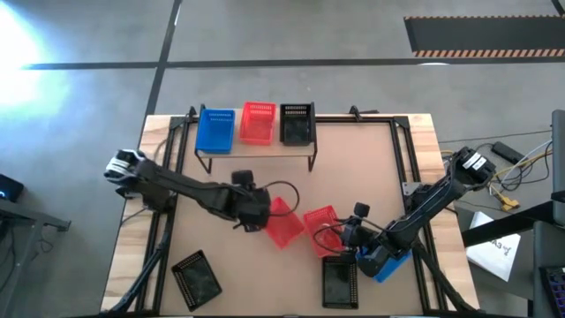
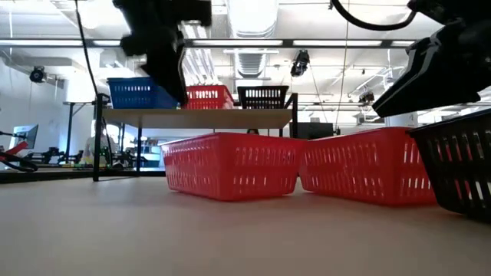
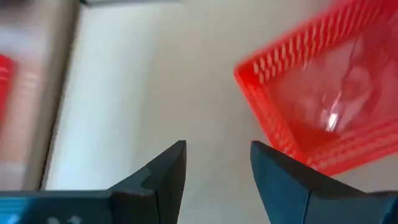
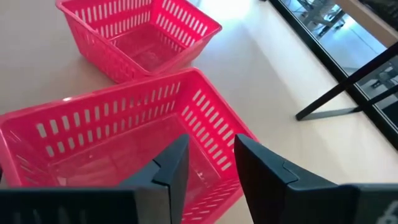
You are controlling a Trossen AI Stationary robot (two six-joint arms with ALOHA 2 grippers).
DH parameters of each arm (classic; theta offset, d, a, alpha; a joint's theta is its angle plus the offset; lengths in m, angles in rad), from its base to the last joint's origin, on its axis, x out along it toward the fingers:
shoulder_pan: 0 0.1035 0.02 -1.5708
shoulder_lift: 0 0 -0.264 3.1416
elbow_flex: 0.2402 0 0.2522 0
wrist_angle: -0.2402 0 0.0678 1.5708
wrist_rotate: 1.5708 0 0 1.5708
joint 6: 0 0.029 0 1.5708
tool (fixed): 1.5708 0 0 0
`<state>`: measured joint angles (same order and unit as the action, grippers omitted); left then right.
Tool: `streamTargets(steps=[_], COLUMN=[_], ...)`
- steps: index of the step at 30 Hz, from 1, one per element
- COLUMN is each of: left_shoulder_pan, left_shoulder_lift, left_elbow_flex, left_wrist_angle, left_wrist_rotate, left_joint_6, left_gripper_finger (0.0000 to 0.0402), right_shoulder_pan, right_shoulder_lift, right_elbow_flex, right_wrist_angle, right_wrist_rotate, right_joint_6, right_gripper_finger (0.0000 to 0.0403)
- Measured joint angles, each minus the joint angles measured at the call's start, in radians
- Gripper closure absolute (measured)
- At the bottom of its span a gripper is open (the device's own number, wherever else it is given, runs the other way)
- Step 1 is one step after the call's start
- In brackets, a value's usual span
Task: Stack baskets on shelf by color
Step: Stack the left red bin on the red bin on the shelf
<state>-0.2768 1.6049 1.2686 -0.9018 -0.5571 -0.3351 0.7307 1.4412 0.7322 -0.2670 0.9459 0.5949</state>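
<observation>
I have the left claw (image 1: pixel 256 212) spread and empty over the table (image 1: pixel 221 283), just beside a loose red basket (image 1: pixel 284 223). The right claw (image 1: pixel 340 237) hangs over the near rim of the second red basket (image 4: pixel 118 137), jaws apart, nothing pinched yet. I judge the red pickup under way; next, close on the rim and lift toward the shelf (image 1: pixel 256 152), where the red stack (image 1: pixel 257 122) sits mid-plank. Tabletop bare wood; room bright behind.
</observation>
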Motion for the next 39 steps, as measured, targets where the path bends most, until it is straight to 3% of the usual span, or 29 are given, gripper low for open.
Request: streamTargets(steps=[5, 10, 15, 18, 27, 36, 39], left_shoulder_pan=[-0.02, -0.066, -0.085, -0.085, -0.085, -0.094, -0.105], left_shoulder_lift=[-0.086, -0.062, 0.035, 0.1, 0.234, 0.21, 0.193], left_elbow_flex=[-0.056, -0.152, -0.236, -0.247, -0.179, -0.136, -0.134], left_wrist_angle=[0.202, 0.608, 1.017, 1.137, 0.978, 0.778, 0.691], left_wrist_rotate=[0.014, 0.123, 0.385, 0.452, 0.41, 0.275, 0.18], left_joint_6=[-0.022, 0.029, -0.024, -0.026, 0.027, -0.073, -0.124], left_gripper_finger=[0.0238, 0.0238, 0.0238, 0.0238, 0.0228, 0.0217, 0.0217], right_shoulder_pan=[0.005, 0.005, 0.008, 0.009, 0.014, 0.014, 0.014], right_shoulder_lift=[-0.026, -0.05, -0.065, -0.068, -0.065, -0.065, -0.065], right_elbow_flex=[0.0, 0.0, 0.0, 0.0, 0.0, -0.001, -0.002], right_wrist_angle=[-0.015, -0.015, -0.015, -0.011, -0.011, -0.006, -0.006], right_wrist_rotate=[-0.002, -0.001, -0.003, -0.002, -0.003, -0.003, -0.003], right_joint_6=[-0.01, -0.018, -0.031, -0.033, -0.011, -0.011, -0.011], right_gripper_finger=[0.0287, 0.0289, 0.0291, 0.0295, 0.0305, 0.0303, 0.0303])
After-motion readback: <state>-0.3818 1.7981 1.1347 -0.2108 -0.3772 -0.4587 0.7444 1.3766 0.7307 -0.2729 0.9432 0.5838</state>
